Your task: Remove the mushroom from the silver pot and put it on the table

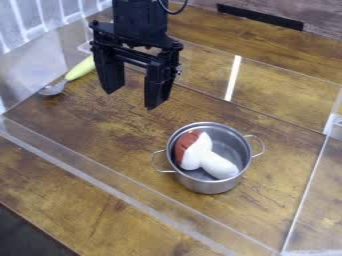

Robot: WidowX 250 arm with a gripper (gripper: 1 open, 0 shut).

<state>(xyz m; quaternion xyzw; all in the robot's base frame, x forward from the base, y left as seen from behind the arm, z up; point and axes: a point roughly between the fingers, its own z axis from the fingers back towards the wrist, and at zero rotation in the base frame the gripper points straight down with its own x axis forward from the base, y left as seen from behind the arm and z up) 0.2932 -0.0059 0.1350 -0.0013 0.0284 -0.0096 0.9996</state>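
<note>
We see the mushroom (pixel 205 155) lying inside the silver pot (pixel 238 180) on the wooden counter (pixel 80 190). Our pincer (pixel 130 88) hangs released and empty, up and left of the pot, well apart, near a yellow-handled spoon (pixel 82 67).

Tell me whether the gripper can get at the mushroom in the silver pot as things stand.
Probably yes. The mushroom lies exposed in the lidless silver pot, cap against the left rim, stem lying flat. The gripper hangs open up and to the left, with nothing between. The pot's wall may crowd the fingers.
</note>
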